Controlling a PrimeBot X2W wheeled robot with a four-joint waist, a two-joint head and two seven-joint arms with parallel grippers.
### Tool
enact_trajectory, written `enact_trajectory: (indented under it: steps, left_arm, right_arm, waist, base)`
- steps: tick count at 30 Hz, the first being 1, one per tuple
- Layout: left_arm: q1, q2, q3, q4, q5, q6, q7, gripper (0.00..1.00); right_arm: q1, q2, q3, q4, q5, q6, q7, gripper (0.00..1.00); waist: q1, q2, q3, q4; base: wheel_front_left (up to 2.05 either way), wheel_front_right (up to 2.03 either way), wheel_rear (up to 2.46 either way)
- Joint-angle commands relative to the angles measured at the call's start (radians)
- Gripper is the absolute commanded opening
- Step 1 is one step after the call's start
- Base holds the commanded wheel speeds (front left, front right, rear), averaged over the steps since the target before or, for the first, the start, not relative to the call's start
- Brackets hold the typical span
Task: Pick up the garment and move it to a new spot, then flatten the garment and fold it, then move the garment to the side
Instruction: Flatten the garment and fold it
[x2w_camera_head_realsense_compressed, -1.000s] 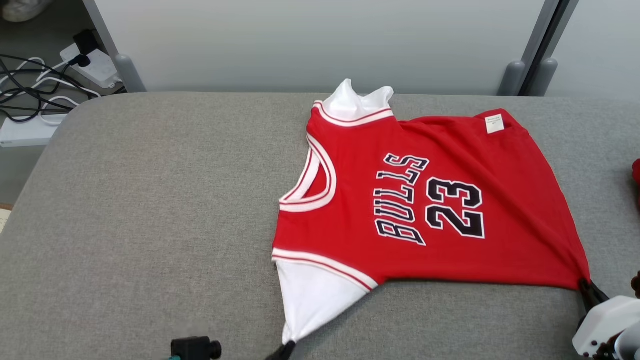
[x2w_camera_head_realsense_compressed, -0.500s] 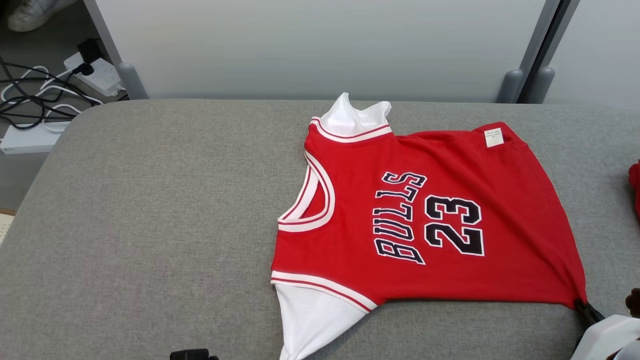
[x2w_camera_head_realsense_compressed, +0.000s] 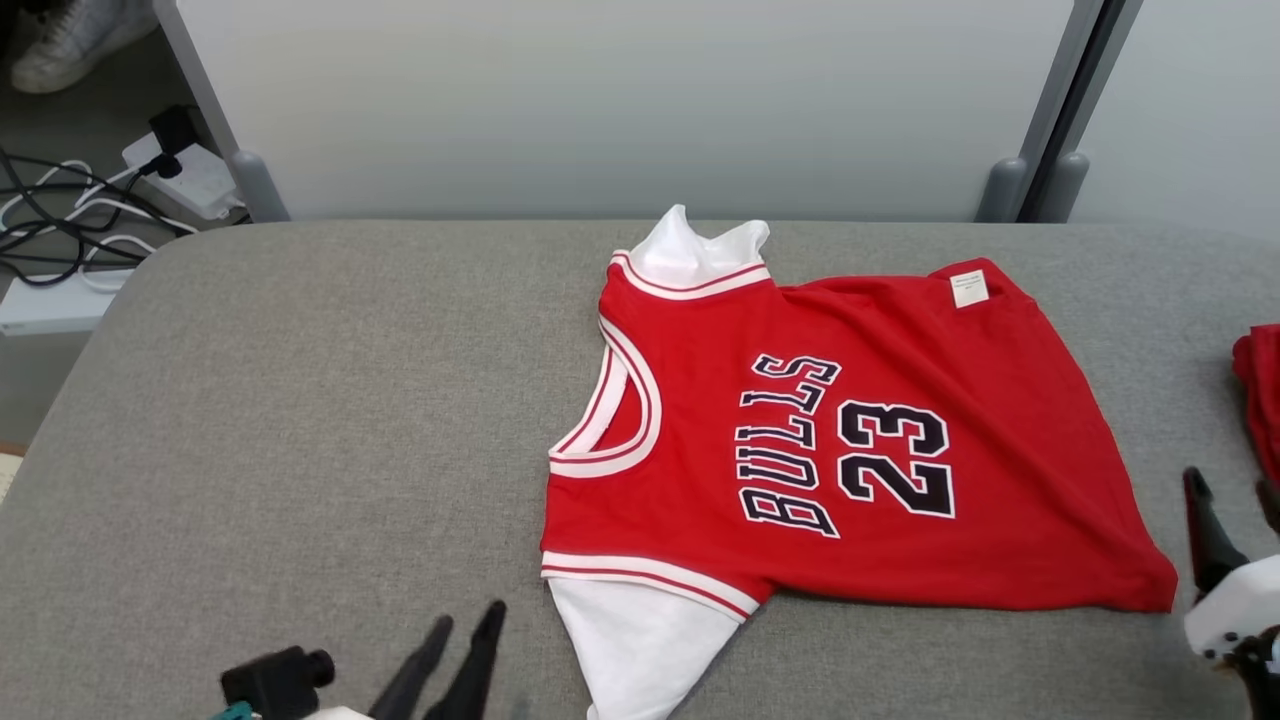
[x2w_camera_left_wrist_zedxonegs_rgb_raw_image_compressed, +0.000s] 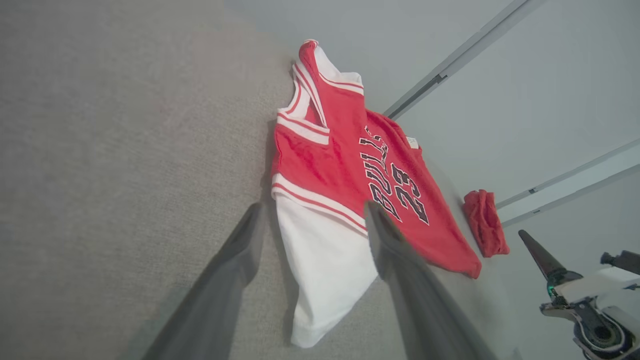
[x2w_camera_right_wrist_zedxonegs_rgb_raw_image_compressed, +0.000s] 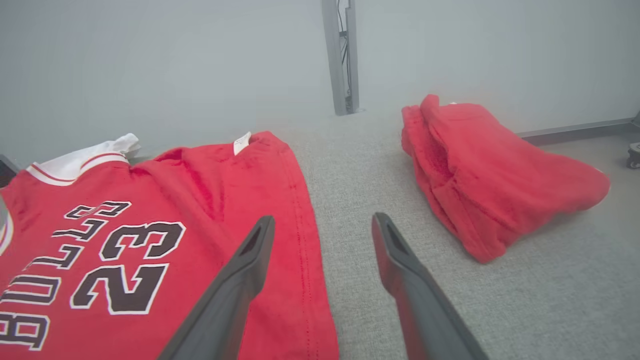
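A red basketball jersey (x2w_camera_head_realsense_compressed: 880, 330) with white sleeves, lettered BULLS 23, lies spread flat on the right half of a grey padded surface (x2w_camera_head_realsense_compressed: 300, 400). The left gripper (x2w_camera_head_realsense_compressed: 467, 617) is just beside the near white sleeve, jaws apart and empty. The right gripper (x2w_camera_head_realsense_compressed: 1232, 487) is just off the jersey's hem, jaws apart and empty. A bunched red cloth (x2w_camera_right_wrist_zedxonegs_rgb_raw_image_compressed: 480, 170) lies further right.

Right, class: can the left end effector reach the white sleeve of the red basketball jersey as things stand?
Probably yes: the open left end effector sits just beside the white sleeve, with only bare grey fabric tabletop between them.
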Motion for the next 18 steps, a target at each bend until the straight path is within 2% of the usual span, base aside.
enact_trajectory:
  steps: [1, 3, 6, 9, 14, 18]
  left_arm:
    - [-0.051, 0.010, 0.051, -0.027, 0.022, 0.012, -0.037, 1.00]
    - [-0.066, -0.026, 0.095, -0.022, 0.058, 0.042, -0.095, 1.00]
    - [-0.082, -0.087, 0.155, -0.008, 0.110, 0.072, -0.120, 1.00]
    - [-0.092, -0.160, 0.228, -0.001, 0.218, 0.091, -0.124, 1.00]
    - [-0.071, -0.283, 0.332, -0.014, 0.446, 0.050, -0.125, 1.00]
    - [-0.049, -0.327, 0.377, -0.026, 0.601, -0.011, -0.125, 1.00]
  right_arm:
    - [0.034, 0.003, -0.013, -0.059, -0.042, 0.000, -0.014, 1.00]
    - [0.081, 0.069, -0.085, -0.198, -0.133, 0.000, -0.014, 1.00]
    - [0.124, 0.126, -0.116, -0.311, -0.199, 0.000, -0.014, 1.00]
    - [0.154, 0.174, -0.130, -0.400, -0.247, 0.000, -0.014, 1.00]
    - [0.192, 0.233, -0.138, -0.511, -0.296, 0.000, -0.014, 1.00]
    - [0.226, 0.261, -0.137, -0.592, -0.328, 0.000, -0.014, 1.00]
  waist:
    - [0.0000, 0.0000, -0.010, -0.007]
    - [0.0000, 0.0000, -0.025, -0.016]
    - [0.0000, 0.0000, -0.039, -0.022]
    - [0.0000, 0.0000, -0.053, -0.028]
    - [0.0000, 0.0000, -0.073, -0.036]
    - [0.0000, 0.0000, -0.087, -0.040]
  base:
    - [0.00, 0.00, 0.00]
    - [0.00, 0.00, 0.00]
    - [0.00, 0.00, 0.00]
    - [0.00, 0.00, 0.00]
    - [0.00, 0.00, 0.00]
    - [0.00, 0.00, 0.00]
